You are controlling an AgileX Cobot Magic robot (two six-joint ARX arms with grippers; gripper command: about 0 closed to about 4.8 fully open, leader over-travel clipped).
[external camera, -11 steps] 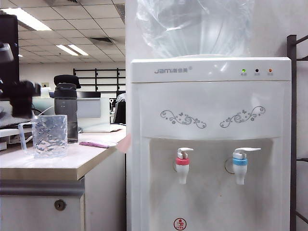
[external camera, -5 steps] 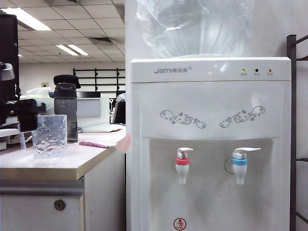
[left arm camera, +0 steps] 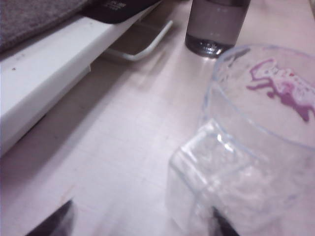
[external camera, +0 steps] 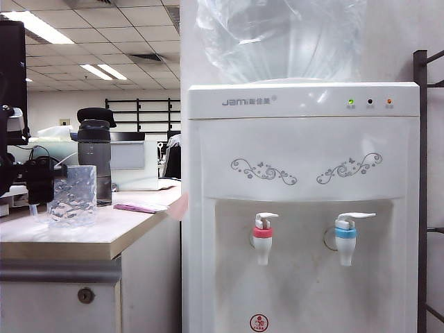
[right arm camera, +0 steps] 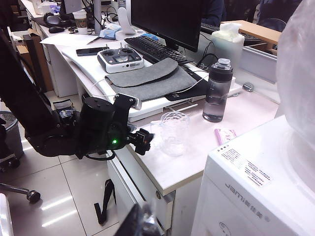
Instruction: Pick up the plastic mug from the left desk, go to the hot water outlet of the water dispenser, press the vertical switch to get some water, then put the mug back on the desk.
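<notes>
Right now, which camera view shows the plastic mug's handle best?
The left wrist view: the handle fills the foreground, between the left gripper's open fingers. In the exterior view the gripper hides it; in the right wrist view the plastic mug is small.

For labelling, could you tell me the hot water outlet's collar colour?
Red-pink, on the hot water outlet; exterior view.

Plastic mug (left arm camera: 256, 147) blurred and cut off; right gripper (right arm camera: 142, 223) mostly outside the picture.
</notes>
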